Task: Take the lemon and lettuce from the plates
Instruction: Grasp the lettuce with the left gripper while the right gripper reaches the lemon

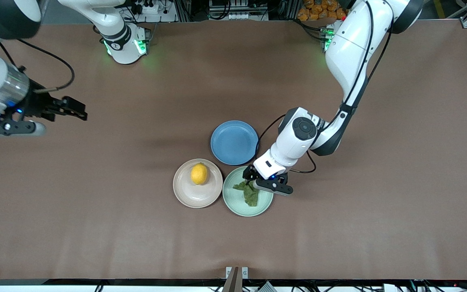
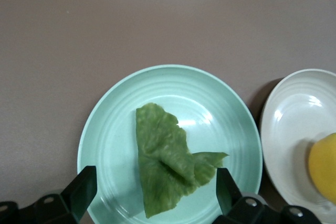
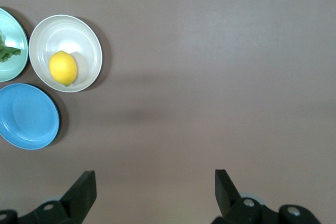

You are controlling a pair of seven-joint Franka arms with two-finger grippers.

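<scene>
The lettuce [image 1: 249, 194] lies on the mint green plate [image 1: 237, 205]; it also shows in the left wrist view [image 2: 168, 161] on that plate [image 2: 115, 129]. My left gripper [image 1: 251, 178] is open just above the lettuce, one finger on each side of the leaf, touching nothing. The lemon [image 1: 199, 174] sits on the beige plate [image 1: 185, 194], beside the green plate toward the right arm's end; the right wrist view shows the lemon [image 3: 63, 67] too. My right gripper [image 1: 77, 110] is open and empty, up over bare table at the right arm's end, moving.
A blue plate [image 1: 234, 142] with nothing on it stands farther from the front camera than the other two plates, touching close to both. Brown table [image 1: 379, 202] spreads wide around the three plates.
</scene>
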